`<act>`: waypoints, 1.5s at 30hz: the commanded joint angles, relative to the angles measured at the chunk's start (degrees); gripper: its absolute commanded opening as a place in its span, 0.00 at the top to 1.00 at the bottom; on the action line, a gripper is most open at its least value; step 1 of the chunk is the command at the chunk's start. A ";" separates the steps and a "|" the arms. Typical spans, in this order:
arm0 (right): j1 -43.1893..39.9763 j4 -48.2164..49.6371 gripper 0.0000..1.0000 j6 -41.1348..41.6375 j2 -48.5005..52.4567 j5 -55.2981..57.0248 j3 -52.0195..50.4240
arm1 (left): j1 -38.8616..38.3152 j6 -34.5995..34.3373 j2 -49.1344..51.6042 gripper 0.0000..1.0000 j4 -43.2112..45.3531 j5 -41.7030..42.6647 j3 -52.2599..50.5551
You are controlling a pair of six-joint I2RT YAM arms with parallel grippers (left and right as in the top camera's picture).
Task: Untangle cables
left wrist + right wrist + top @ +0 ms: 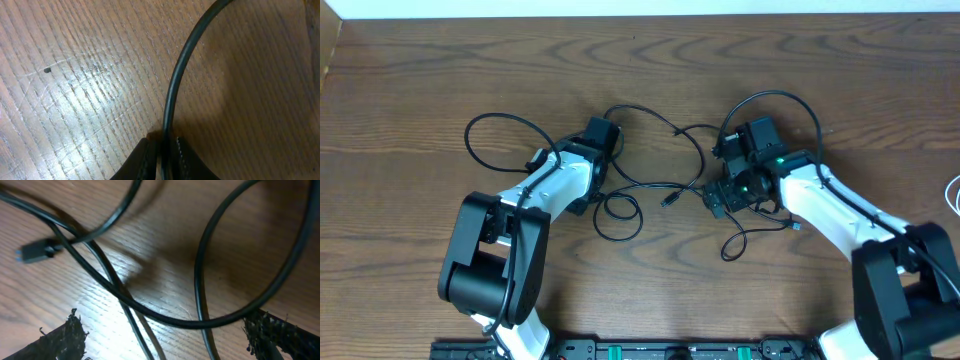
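Note:
Thin black cables (650,150) loop across the middle of the wooden table, with a small plug (669,200) lying between the arms. My left gripper (590,195) is shut on a black cable; in the left wrist view the cable (172,95) runs up from between the closed fingertips (164,155). My right gripper (720,195) is open and low over crossing black cables (165,315), which pass between its two fingertips (165,335). A plug end (35,251) lies at the upper left of the right wrist view. A white cable (954,195) shows at the far right edge.
A black cable loop (505,140) lies left of the left arm and another loop (618,215) sits just below the left gripper. A cable end (760,232) trails below the right gripper. Bare wooden table (440,70) surrounds the tangle.

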 commanded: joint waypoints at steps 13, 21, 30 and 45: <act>6.32 -0.13 0.01 -6.49 1.01 10.73 -1.66 | 0.09 -0.72 0.96 0.83 0.00 -0.59 -1.49; 6.29 2.19 0.01 -6.54 1.01 6.14 -2.86 | 0.09 -0.72 0.96 0.83 -0.02 -0.57 -1.49; 6.16 7.19 0.01 -8.20 1.01 7.04 -8.07 | 0.09 -0.70 0.96 0.84 -0.02 -0.59 -1.49; 6.25 4.92 0.99 -6.14 0.50 7.04 -8.24 | 0.09 -0.70 0.96 0.60 -0.07 -0.57 -1.49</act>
